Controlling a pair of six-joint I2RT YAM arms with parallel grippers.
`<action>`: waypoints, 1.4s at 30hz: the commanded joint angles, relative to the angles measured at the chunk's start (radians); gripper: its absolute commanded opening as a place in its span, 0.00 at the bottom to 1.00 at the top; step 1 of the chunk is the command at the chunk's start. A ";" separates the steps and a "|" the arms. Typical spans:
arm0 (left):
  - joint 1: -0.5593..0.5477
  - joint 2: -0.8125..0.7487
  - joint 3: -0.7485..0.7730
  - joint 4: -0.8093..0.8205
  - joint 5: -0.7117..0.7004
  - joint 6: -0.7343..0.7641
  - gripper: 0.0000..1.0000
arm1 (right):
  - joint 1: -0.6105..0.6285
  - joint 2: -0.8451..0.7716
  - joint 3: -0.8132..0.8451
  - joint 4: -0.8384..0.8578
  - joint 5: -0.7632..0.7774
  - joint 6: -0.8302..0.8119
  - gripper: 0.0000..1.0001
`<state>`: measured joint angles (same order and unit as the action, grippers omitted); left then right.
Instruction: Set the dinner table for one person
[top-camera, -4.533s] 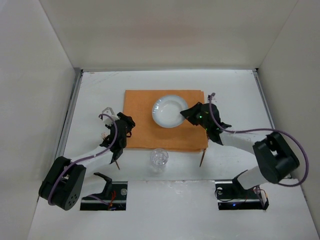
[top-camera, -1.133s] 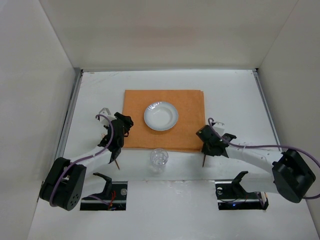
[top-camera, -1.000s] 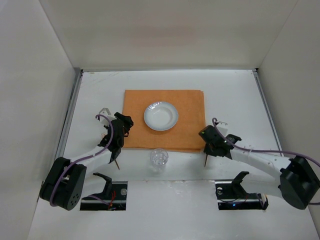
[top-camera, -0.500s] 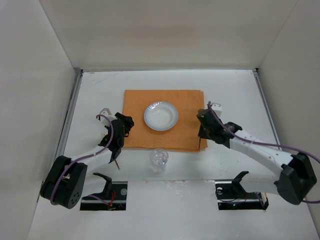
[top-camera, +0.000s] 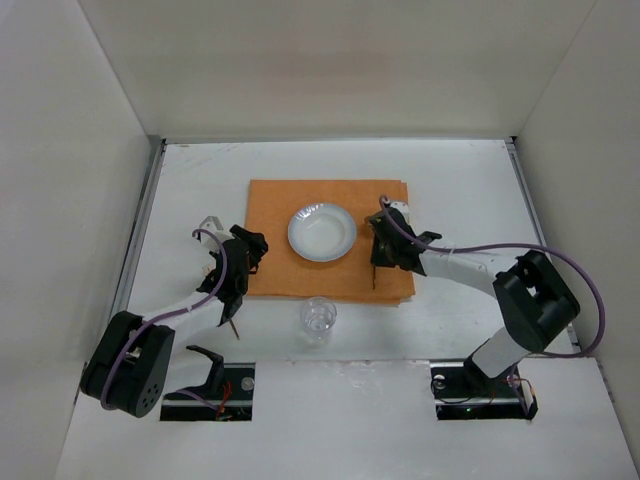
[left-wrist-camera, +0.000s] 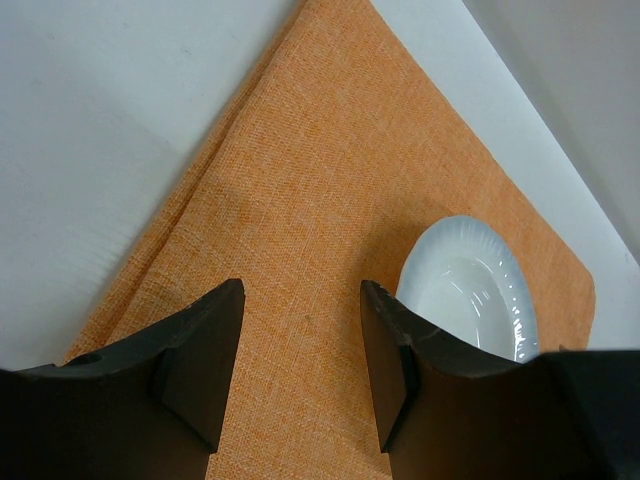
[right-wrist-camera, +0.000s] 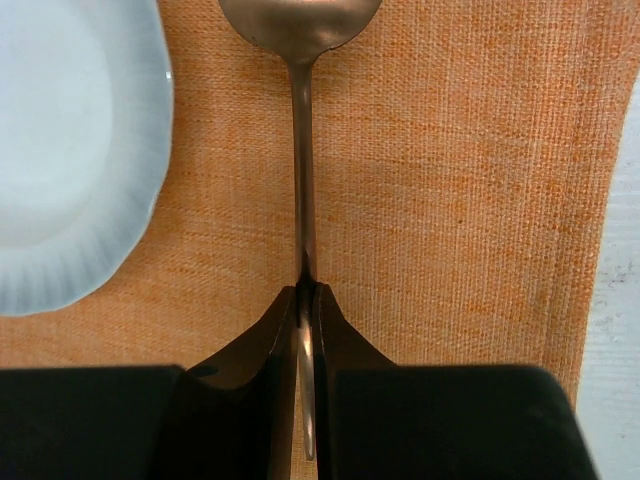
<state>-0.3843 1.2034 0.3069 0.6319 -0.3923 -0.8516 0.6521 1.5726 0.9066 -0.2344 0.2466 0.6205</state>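
Pinching a spoon (right-wrist-camera: 303, 200) by its handle, the right gripper (right-wrist-camera: 305, 287) hangs above the dinner table (top-camera: 470, 190), over the orange placemat's (right-wrist-camera: 450, 200) right edge beside the white plate (right-wrist-camera: 60, 150). The left gripper (left-wrist-camera: 300, 296) gapes wide at the mat's near-left corner.

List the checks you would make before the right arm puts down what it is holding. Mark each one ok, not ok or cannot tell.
1. Right gripper shut on the spoon handle: ok.
2. Spoon is right of the plate and apart from it: ok.
3. Spoon is over the orange mat: ok.
4. Spoon already touches the mat: cannot tell.
5. Left gripper open and empty: ok.
6. Glass on the dinner table, away from the spoon: ok.
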 joint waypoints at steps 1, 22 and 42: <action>-0.004 0.005 -0.009 0.048 -0.010 0.000 0.47 | -0.009 0.000 0.031 0.075 -0.007 0.004 0.07; 0.008 0.002 -0.014 0.049 -0.002 -0.007 0.47 | -0.029 0.020 -0.022 0.044 -0.013 -0.002 0.34; 0.022 -0.022 -0.014 0.040 -0.010 0.006 0.47 | 0.244 -0.396 0.086 -0.190 -0.024 -0.142 0.17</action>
<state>-0.3729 1.2079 0.3069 0.6384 -0.3923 -0.8520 0.8371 1.1385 0.9260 -0.3454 0.2871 0.5320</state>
